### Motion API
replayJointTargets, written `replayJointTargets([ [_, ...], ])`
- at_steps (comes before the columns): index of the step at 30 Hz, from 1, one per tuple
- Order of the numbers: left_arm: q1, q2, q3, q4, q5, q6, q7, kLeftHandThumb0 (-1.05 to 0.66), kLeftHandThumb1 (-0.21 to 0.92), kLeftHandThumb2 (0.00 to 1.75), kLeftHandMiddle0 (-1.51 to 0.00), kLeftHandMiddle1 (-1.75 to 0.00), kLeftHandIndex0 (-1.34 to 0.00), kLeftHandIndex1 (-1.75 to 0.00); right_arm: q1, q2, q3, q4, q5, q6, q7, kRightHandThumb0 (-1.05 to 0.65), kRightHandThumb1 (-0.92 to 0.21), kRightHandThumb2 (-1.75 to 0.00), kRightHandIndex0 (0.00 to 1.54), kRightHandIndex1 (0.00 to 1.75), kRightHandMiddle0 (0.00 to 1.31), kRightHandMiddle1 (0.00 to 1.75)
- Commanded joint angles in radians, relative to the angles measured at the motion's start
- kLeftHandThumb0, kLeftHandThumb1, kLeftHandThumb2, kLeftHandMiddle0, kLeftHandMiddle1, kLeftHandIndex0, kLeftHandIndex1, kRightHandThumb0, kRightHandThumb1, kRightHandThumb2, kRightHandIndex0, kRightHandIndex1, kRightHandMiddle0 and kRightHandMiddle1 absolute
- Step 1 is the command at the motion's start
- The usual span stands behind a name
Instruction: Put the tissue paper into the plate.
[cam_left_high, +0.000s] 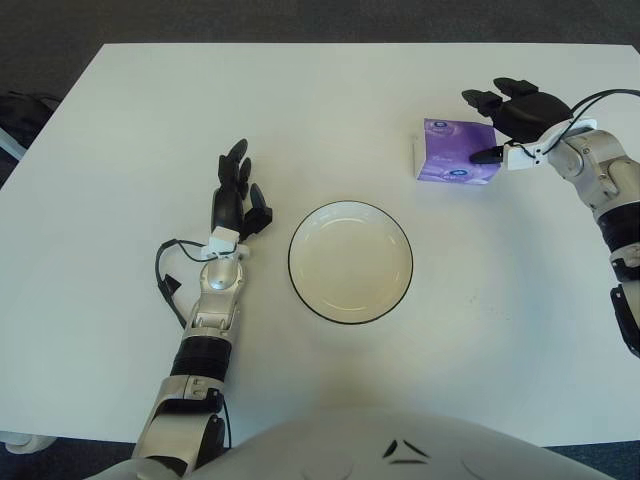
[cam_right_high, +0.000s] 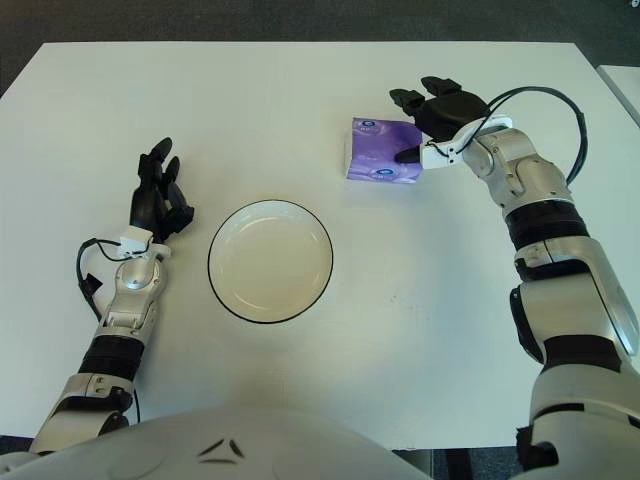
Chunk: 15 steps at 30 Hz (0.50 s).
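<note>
Purple and soft-looking, the tissue pack (cam_left_high: 457, 153) sits on the white table (cam_left_high: 120, 130), up and to the right of the plate (cam_left_high: 351, 261) and well apart from it. It looks like a light, squashy packet in a slick wrapper. I'd guess it weighs next to nothing, gives under pressure, and could slide or skate away if nudged from one side only. The safest hold seems to be across its two opposite side faces, squeezing gently so it doesn't buckle.

The right hand (cam_left_high: 515, 115) is at the pack's right edge, fingers spread wide above its far corner, thumb low against its near right side. It holds nothing yet; whether the thumb actually touches the wrapper I can't tell.

The left hand (cam_left_high: 237, 195) shows just left of the plate, fingers loose and empty.
</note>
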Motion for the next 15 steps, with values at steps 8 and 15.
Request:
replayJointTargets([
  [8, 0.121, -0.018, -0.014, 0.107, 0.018, 0.043, -0.003, -0.76, 0.92, 1.0, -0.3, 0.0, 0.0, -0.58, 0.027, -0.006, 0.005, -0.066, 0.01, -0.013, 0.005, -1.05, -0.92, -0.46, 0.0, 0.0, 0.0, 0.0],
  [15, 0.121, -0.018, -0.016, 0.111, 0.02, 0.041, -0.002, -0.76, 0.92, 0.99, -0.3, 0.0, 0.0, -0.59, 0.046, -0.017, -0.006, -0.096, 0.026, -0.039, 0.005, -1.05, -0.92, -0.45, 0.0, 0.0, 0.0, 0.0],
])
